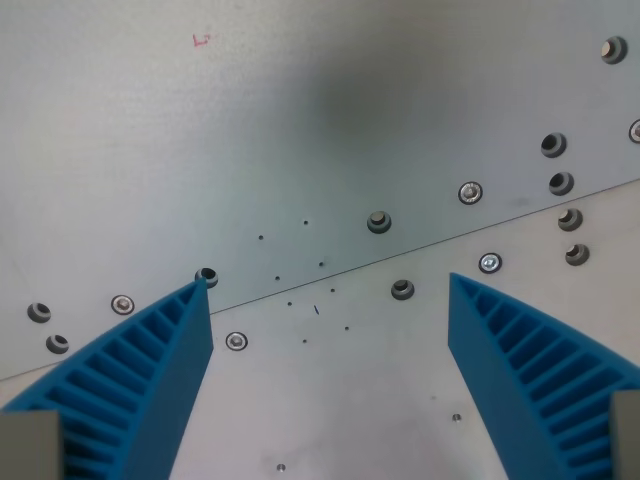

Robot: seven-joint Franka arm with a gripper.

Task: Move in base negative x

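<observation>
My gripper [327,282] has two blue ribbed fingers, one at the wrist view's left [150,370] and one at the wrist view's right [520,370]. They stand wide apart with nothing between them. Below them lies a grey metal plate [300,120] with a seam [420,250] running diagonally from lower left to upper right.
Several screws and bolt holes dot the plate, such as a bolt [378,221] near the middle, a screw [470,192] and holes [553,145] at the wrist view's right. A small red mark [201,40] sits near the top left. Small dark dots [305,290] cluster between the fingers.
</observation>
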